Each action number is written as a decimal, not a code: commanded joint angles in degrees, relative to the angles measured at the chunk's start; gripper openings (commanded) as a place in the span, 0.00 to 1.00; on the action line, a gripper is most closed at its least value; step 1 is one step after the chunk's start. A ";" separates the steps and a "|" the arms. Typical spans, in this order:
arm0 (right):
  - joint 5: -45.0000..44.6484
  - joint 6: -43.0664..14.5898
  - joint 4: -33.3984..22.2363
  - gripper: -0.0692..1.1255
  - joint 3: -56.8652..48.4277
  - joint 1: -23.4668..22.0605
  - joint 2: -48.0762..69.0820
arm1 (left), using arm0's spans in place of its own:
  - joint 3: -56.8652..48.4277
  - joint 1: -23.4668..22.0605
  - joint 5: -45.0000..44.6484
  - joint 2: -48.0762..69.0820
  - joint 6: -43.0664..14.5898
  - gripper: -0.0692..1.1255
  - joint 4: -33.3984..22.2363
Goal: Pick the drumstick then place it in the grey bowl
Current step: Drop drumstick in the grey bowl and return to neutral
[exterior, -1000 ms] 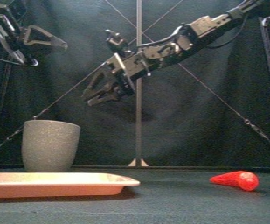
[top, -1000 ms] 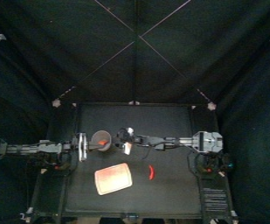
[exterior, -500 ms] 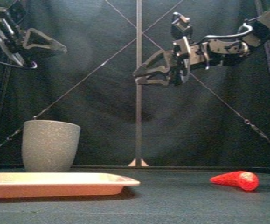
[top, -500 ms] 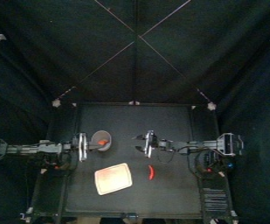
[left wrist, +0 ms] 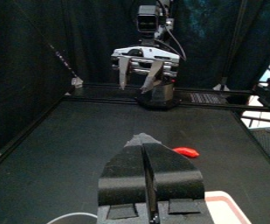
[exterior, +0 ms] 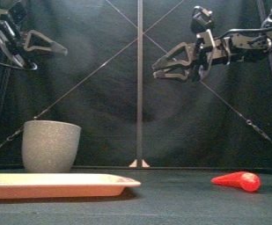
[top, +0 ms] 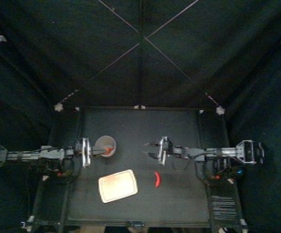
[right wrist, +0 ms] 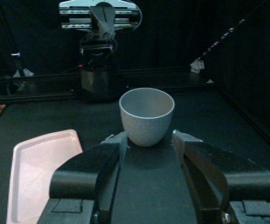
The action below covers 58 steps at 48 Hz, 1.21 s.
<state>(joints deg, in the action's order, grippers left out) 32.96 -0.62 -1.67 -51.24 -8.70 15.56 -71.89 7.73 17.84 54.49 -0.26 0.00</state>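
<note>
The tall grey speckled cup (top: pixel 106 144) stands left of the table's middle, and something reddish shows in its mouth from above. The front view shows the cup (exterior: pixel 51 146) upright behind the pink tray. My right gripper (top: pixel 155 150) hangs open and empty, high in the air (exterior: pixel 162 68) to the right of the cup. From the right wrist, the cup (right wrist: pixel 147 114) stands beyond the spread jaws of the right gripper (right wrist: pixel 147 140). My left gripper (top: pixel 92 153) rests raised just left of the cup. Its jaws are shut (left wrist: pixel 145 140).
A flat pink tray (top: pixel 118 186) lies near the front, left of centre (exterior: pixel 55 185). A small red toy (top: pixel 157 178) lies on the table to the tray's right (exterior: pixel 236 181).
My right arm has drawn back to the right, away from above the cup, with its gripper open and empty. The left arm has not moved.
</note>
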 commanded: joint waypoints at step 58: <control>0.53 -0.09 0.09 0.76 -0.09 0.88 2.64 | 0.44 0.00 0.70 -0.26 -0.09 0.06 0.79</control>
<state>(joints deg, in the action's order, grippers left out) 33.05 -0.62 -1.67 -51.86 -7.91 16.96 -72.16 7.73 17.93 54.40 -0.35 0.70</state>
